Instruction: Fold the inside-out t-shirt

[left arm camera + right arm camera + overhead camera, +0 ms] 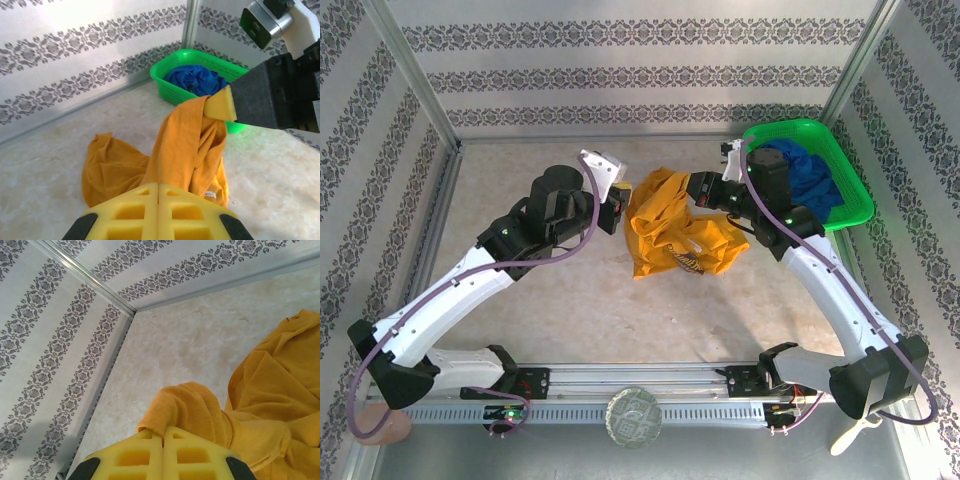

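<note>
Left gripper (617, 207) and right gripper (698, 188) face each other mid-table, both clamped.
The left arm (440, 300) rises from its base up and to the right, elbow bent, wrist turned right; its yellow pads (157, 200) are pressed together on nothing. The right arm (830, 285) runs up and to the left, wrist pointing left, its pads (162, 442) pinching a fold of the shirt. The two grippers are near each other but apart.

White walls (640, 75) banded with grey floral stripes rise beyond the left gripper (623, 210) and right gripper (696, 188); a beige marbled tabletop (620, 320) lies beneath both.
</note>
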Motion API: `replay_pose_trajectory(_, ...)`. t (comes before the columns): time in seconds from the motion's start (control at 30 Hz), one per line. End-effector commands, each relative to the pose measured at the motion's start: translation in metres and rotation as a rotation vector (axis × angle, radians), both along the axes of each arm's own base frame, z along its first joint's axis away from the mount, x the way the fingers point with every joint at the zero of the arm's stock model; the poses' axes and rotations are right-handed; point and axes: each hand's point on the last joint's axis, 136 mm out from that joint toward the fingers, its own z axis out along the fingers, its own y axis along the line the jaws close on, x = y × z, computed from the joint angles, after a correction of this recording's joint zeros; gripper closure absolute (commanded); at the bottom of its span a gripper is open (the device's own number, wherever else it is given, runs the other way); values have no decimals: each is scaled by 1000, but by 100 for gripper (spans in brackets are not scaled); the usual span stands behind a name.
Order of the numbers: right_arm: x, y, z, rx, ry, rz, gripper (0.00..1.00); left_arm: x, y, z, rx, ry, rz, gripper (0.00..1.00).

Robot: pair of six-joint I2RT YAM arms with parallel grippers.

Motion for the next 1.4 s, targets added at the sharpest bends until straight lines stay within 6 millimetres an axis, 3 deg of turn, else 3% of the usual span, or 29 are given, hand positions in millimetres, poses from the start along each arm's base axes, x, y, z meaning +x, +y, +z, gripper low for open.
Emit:
replay_pose_trajectory(0.0, -3, 4, 15, 27, -33, 15, 100, -9, -15, 1, -43, 55, -93, 97)
replay_pose_trajectory(0.07, -7, 7, 18, 32, -39, 29, 100, -5, -22, -11, -21, 81, -103, 74)
replay_pose_trajectory(0.13, -10, 10, 21, 35, -46, 45, 100, -3, -31, -23, 4, 97, -111, 59)
replay_pose_trajectory(0.23, -16, 16, 26, 38, -56, 66, 100, 1, -43, -38, 62, 92, -108, 53)
replay_pose_trajectory(0.47, -27, 29, 36, 49, -75, 107, 100, 12, -61, -67, 178, 78, -74, 51)
replay_pose_trajectory(0.67, -32, 30, 38, 42, -80, 112, 100, 43, -29, -83, 301, 50, 183, 66)
replay_pose_trajectory(0.77, -29, 22, 32, 31, -70, 82, 100, 44, -18, -81, 309, 36, 221, 79)
replay_pose_trajectory(0.9, -24, 13, 27, 32, -56, 52, 100, 40, -13, -79, 286, 31, 207, 88)
replay_pose_trajectory(0.93, -24, 12, 26, 33, -53, 49, 100, 39, -12, -78, 277, 31, 203, 100)
replay_pose_trajectory(1.1, -23, 11, 25, 31, -51, 48, 100, 30, -18, -72, 208, 31, 123, 100)
replay_pose_trajectory(1.23, -21, 10, 24, 33, -46, 40, 100, 8, -35, -42, 30, -18, -40, 100)
replay_pose_trajectory(1.33, -19, 9, 23, 30, -44, 37, 100, -27, -56, 2, -243, 1, -322, 100)
replay_pose_trajectory(1.37, -17, 8, 22, 26, -42, 35, 100, -26, -54, 16, -344, 36, -370, 100)
